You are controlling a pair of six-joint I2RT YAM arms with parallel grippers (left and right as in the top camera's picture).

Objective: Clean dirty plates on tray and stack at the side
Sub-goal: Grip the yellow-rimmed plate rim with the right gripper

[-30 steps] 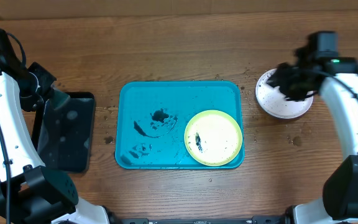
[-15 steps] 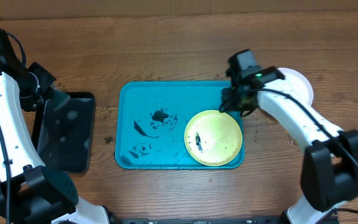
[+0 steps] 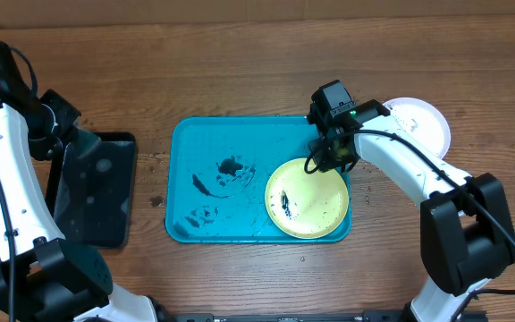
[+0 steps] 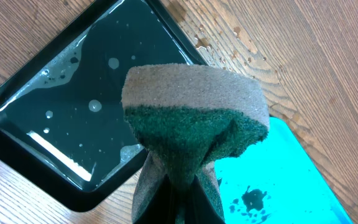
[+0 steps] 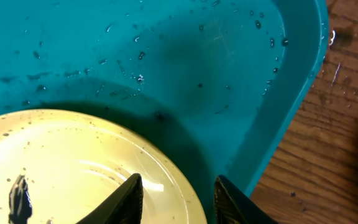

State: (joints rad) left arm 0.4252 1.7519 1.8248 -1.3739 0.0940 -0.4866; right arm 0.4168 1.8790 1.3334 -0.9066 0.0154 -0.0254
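Note:
The yellow-green plate [image 3: 307,199] lies in the front right corner of the turquoise tray [image 3: 186,134], with a dark smear on its left part. The white plate [image 3: 423,121] sits on the table right of the tray. The light blue plate is not in view. My right gripper [image 3: 325,161] is open at the yellow-green plate's far right edge. In the right wrist view its fingers [image 5: 178,198] straddle the plate's rim [image 5: 73,155]. My left gripper [image 4: 179,202] is shut on a green and tan sponge [image 4: 194,118], held above the black tray's right edge.
A black tray [image 3: 97,192] holding water stands left of the turquoise tray, and also shows in the left wrist view [image 4: 73,112]. Dark smears [image 3: 231,168] mark the turquoise tray's floor. Crumbs and drops dot the wood around the tray.
My right arm has swung left from the white plate to the tray and brought its open jaws down at the yellow-green plate's rim. The left arm has not moved.

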